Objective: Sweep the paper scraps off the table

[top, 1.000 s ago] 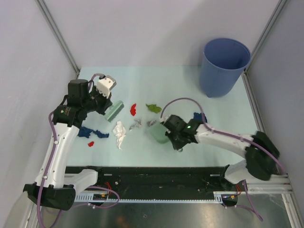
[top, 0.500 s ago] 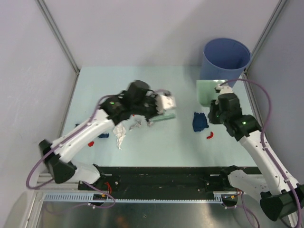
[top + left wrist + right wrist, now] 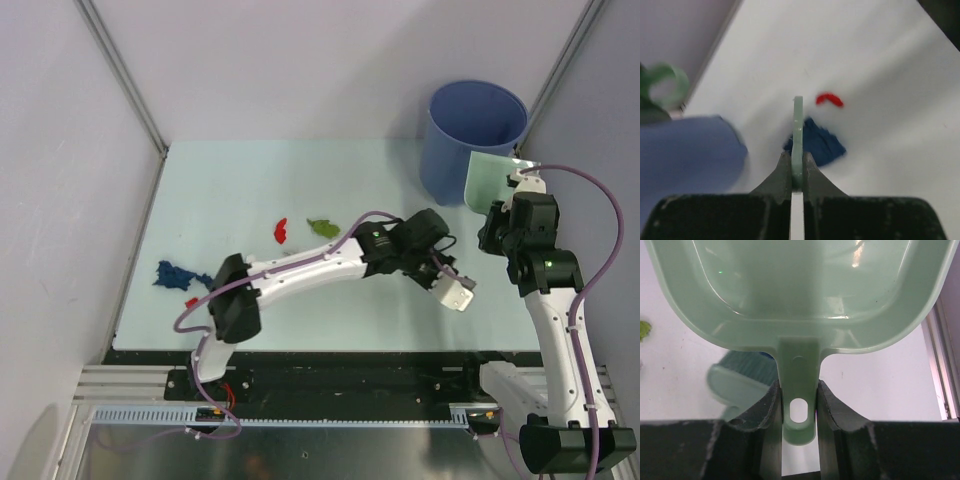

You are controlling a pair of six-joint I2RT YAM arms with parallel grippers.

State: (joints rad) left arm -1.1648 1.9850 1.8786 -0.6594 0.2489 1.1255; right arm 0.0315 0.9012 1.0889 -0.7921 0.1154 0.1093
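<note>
The table [image 3: 250, 180] is seen with the blue bucket [image 3: 472, 135] stood at its far right corner. Beside the bucket, the dustpan [image 3: 800, 295] is clamped by its handle in the right gripper [image 3: 799, 405]. The brush [image 3: 798, 125] is pinched edge-on in the left gripper [image 3: 798, 172]. The paper scraps [image 3: 178, 274] are scattered across the tabletop: a red scrap [image 3: 282, 230] and a green scrap [image 3: 322, 227] mid-table, and a dark blue wad [image 3: 817, 142] just beyond the brush.

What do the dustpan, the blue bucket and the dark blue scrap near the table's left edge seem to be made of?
The dustpan looks like glossy, slightly translucent pale green plastic: highlights shine on its smooth pan. The blue bucket seems to be matte moulded plastic, evenly coloured and smooth-walled. The dark blue scrap is probably crumpled paper, going by its ragged outline, though it is small in view.
</note>
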